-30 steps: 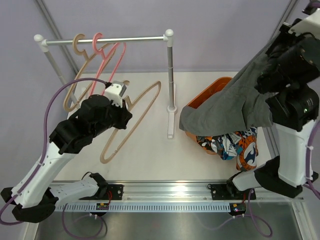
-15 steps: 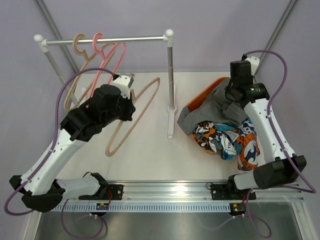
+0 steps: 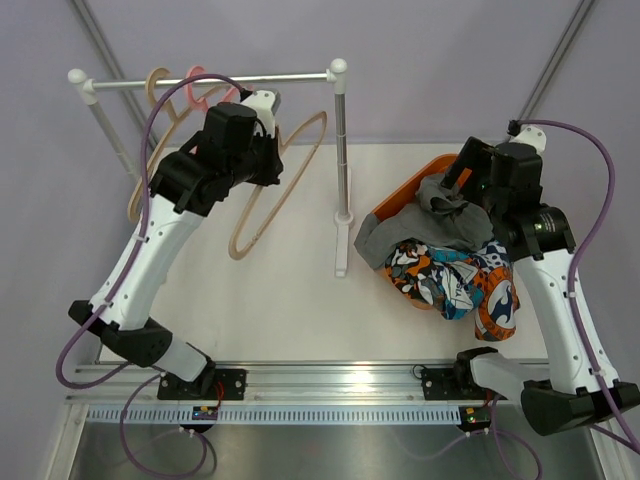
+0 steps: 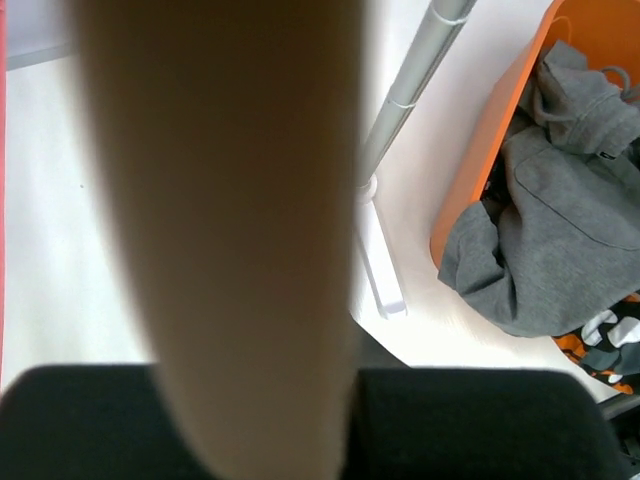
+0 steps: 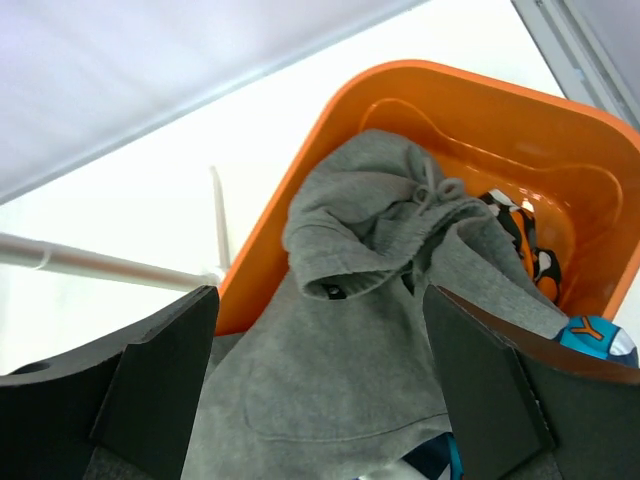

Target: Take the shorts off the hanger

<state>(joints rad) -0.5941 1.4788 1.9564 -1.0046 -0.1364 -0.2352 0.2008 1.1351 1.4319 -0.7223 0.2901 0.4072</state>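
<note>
Over the tub, we find the right fingers (image 5: 160,370) spread wide and holding nothing, with the plain dark grey cloth shorts (image 5: 350,300) lying directly beneath the gap between them. The shorts are heaped in the orange plastic tub (image 5: 440,85). Their drawstring waistband sits inside and the legs spill over the rim toward the rack's foot and the white worktop (image 3: 300,300), so their long axis runs from tub to worktop. Touching them in the tub lie the orange-and-black camouflage shorts (image 3: 415,270) and the blue-and-orange patterned shorts (image 3: 480,295). The right arm stands tall from its base, wrist tipped down over the tub's far side, and is much the nearer arm to all three. Well apart, the left fingers (image 4: 480,420) are pressed together on the empty tan hanger (image 4: 230,250), which slants from the rack's post toward the near left. The left arm stretches high and holds it just below the white-capped metal rail (image 3: 290,77). We see no shorts hanging from the rack, so we judge the removal done and the next move the left arm's: returning the hanger to the rail just above it.
</note>
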